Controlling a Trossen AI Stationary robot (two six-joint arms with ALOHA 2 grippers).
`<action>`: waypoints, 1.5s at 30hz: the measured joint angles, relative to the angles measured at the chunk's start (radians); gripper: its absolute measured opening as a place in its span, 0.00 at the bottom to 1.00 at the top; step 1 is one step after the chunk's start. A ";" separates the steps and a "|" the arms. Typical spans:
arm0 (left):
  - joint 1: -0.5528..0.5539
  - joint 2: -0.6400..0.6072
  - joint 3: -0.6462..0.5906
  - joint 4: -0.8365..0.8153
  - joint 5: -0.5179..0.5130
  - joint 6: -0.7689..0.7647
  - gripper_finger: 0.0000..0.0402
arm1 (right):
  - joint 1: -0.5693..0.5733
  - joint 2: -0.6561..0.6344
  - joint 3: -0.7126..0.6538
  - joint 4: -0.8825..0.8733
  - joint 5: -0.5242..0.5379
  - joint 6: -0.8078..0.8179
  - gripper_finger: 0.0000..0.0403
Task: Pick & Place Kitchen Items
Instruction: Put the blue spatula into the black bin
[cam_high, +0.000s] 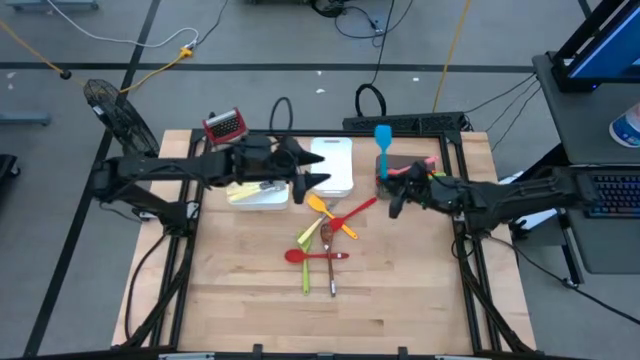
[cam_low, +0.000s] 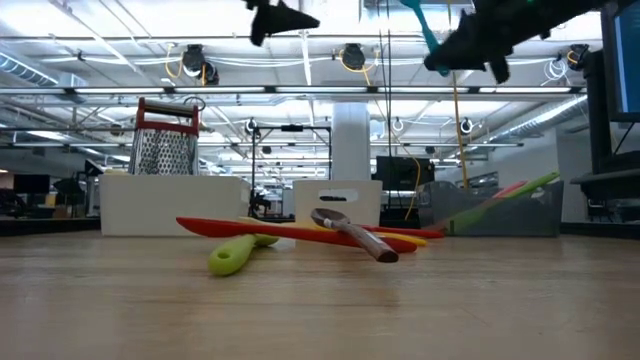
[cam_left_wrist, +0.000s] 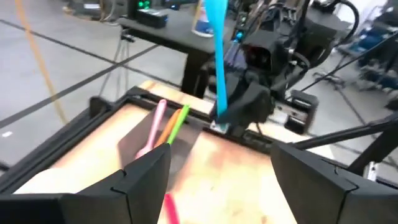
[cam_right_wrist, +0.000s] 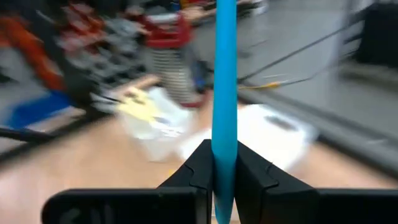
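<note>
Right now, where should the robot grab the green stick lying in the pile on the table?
Grab the green stick by its bare handle end, the part nearest the table's front edge. Come straight down from above, with one finger on each side. It lies flat, and farther up the red spoon crosses it, so that free end is probably easiest.

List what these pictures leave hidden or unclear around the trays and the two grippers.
- Contents of the left white tray: high view, small, and the left arm covers the tray's back edge; the low view shows only its wall.
- Left gripper, open: low view, cut by the top edge.
- Blue spatula in the right gripper: right wrist view, its head runs off the top.
- Utensils in the brown tray: high view, too small and partly under the right arm.
</note>
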 joint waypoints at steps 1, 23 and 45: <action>0.004 -0.013 0.000 -0.026 -0.007 0.002 0.71 | 0.000 -0.021 0.000 -0.039 0.039 -0.041 0.06; 0.041 -0.026 0.000 -0.262 -0.118 -0.002 0.71 | -0.007 -0.085 0.000 -0.164 0.814 -1.119 0.06; 0.136 -0.041 -0.001 -0.183 0.118 0.174 0.71 | -0.143 -0.088 -0.030 -0.189 0.924 -1.326 0.06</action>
